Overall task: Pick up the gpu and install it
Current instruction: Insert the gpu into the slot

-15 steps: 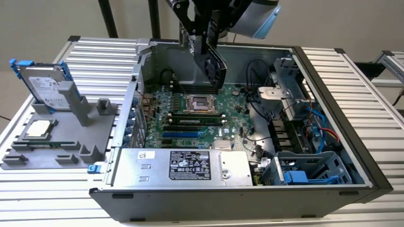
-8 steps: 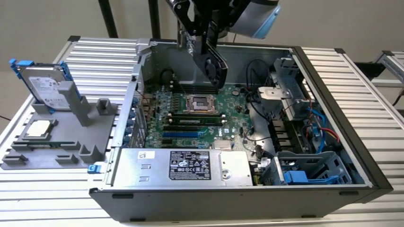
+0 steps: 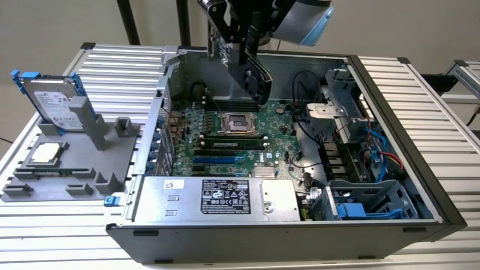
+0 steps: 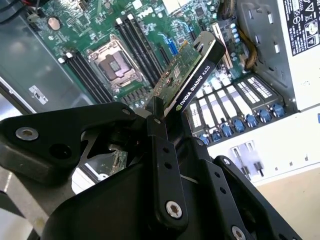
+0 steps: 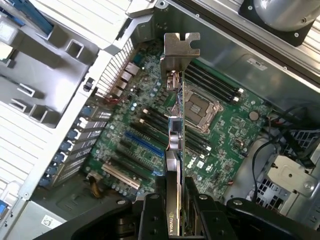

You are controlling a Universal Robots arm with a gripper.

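While the gripper [image 5: 175, 200] is clamped on the gpu [image 5: 176, 130], which hangs clear above the board [image 3: 225, 147] inside the open case [image 3: 392, 115], you should square the card up. It looks tilted in the exterior view, so I'd level its lower edge with a slot [image 5: 143, 143] and aim the bracket [image 5: 181, 50] at the rear wall. The case holds the board, a power supply [image 3: 217, 197], cables [image 3: 302, 84] and a drive cage [image 3: 375, 199]. On the exterior view's left, a tray [image 3: 17, 192] holds a hard drive [image 3: 56, 104] on edge and a chip [image 3: 46, 153] lying flat.
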